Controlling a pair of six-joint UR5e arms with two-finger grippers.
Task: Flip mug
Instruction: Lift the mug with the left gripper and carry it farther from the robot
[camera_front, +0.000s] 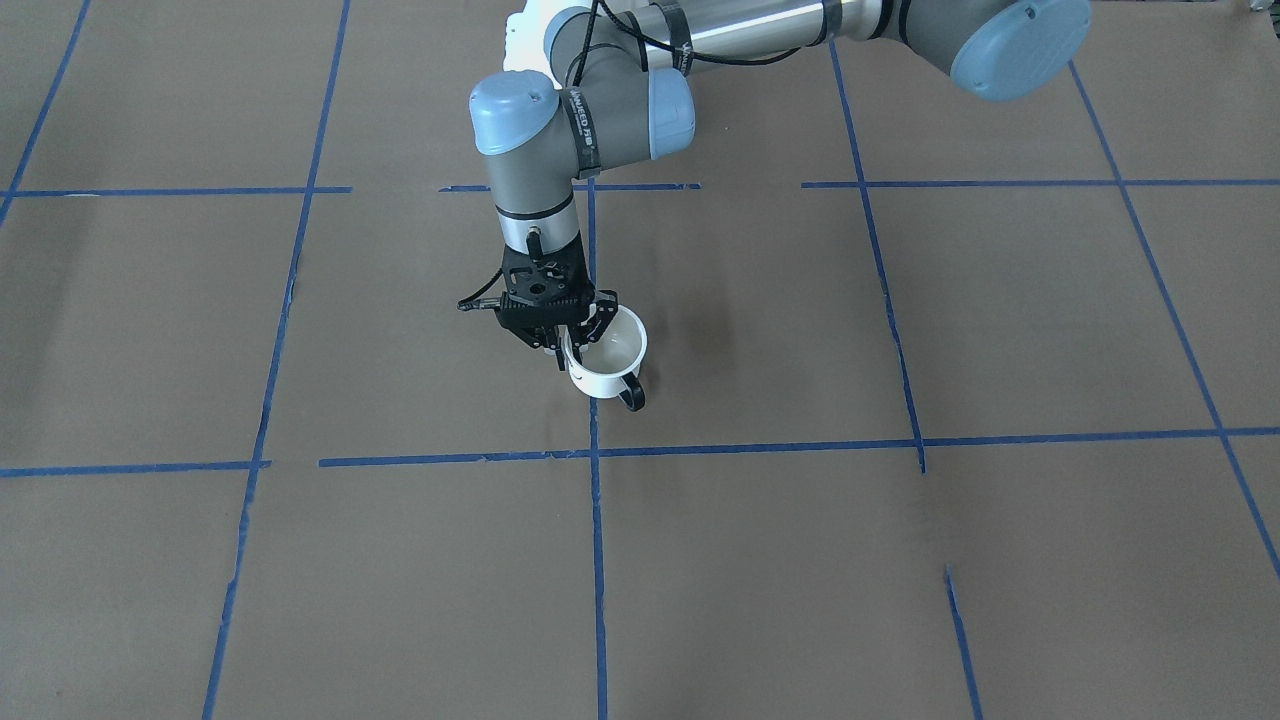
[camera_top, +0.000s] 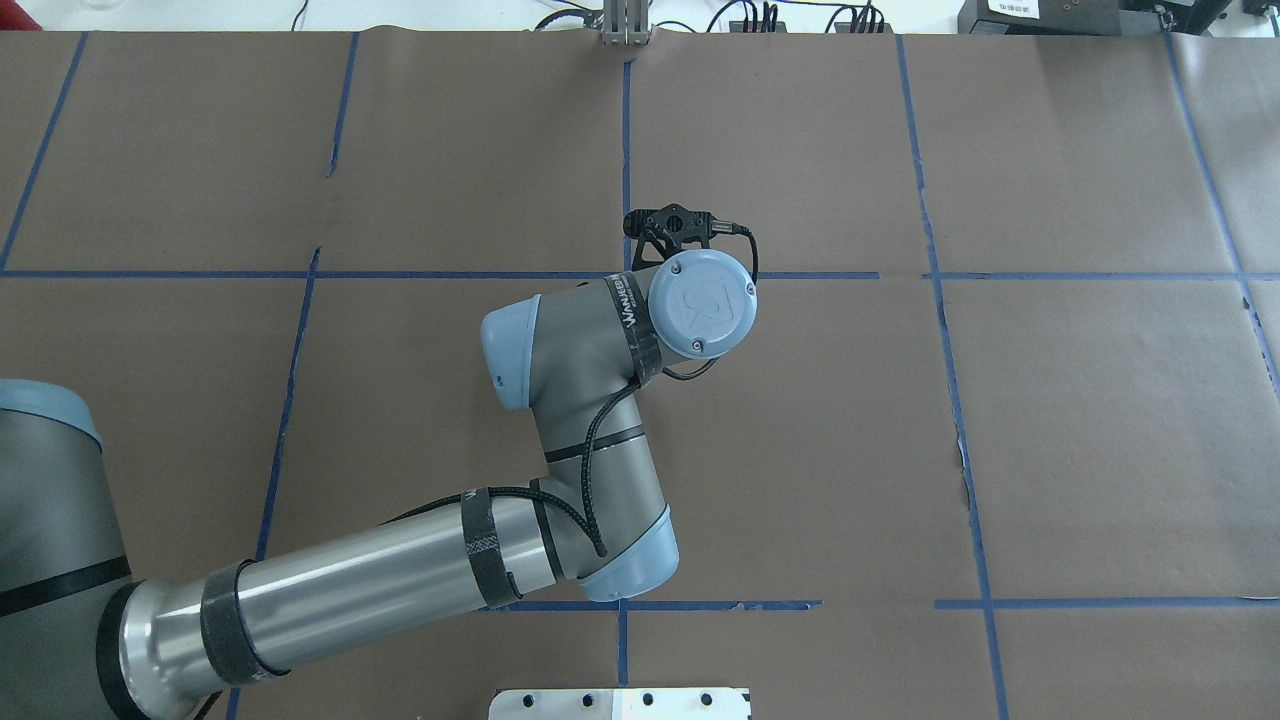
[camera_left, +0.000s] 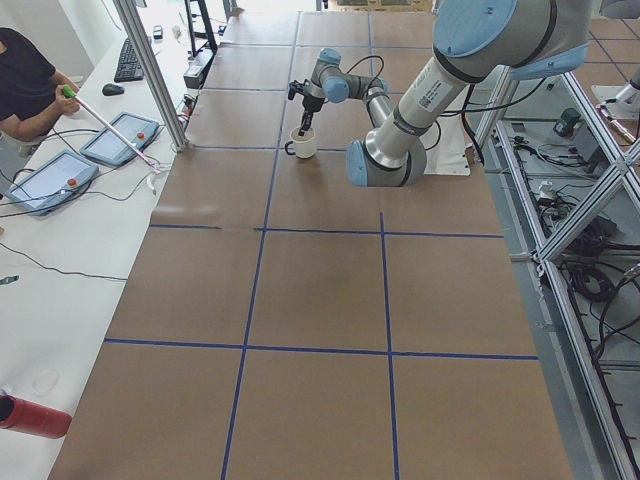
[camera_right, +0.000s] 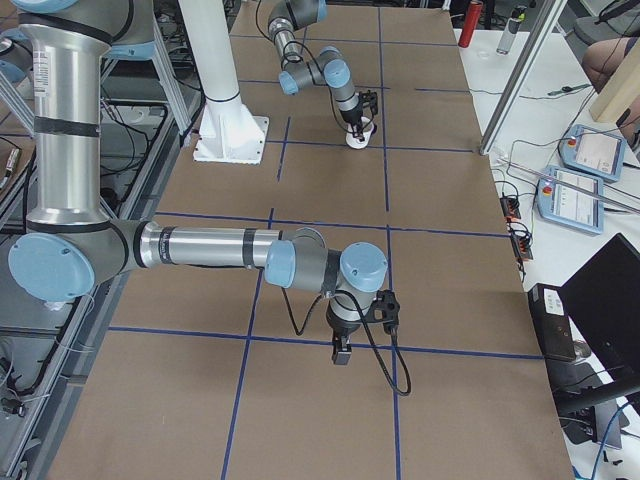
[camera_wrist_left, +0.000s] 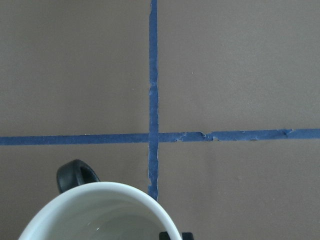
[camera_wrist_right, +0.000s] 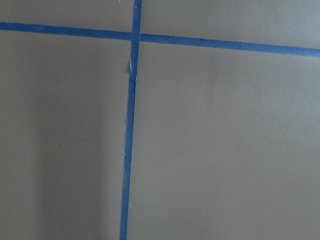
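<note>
The left wrist view's bottom edge crops the mug (camera_wrist_left: 100, 212).

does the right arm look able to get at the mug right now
Probably not readily. The right arm sits far along the table from the mug, and the left end effector straddles its rim, so only the handle side looks free.

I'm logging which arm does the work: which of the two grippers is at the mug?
The left gripper: its fingers straddle the rim of the mug. The right gripper hangs over the table, far from it.
</note>
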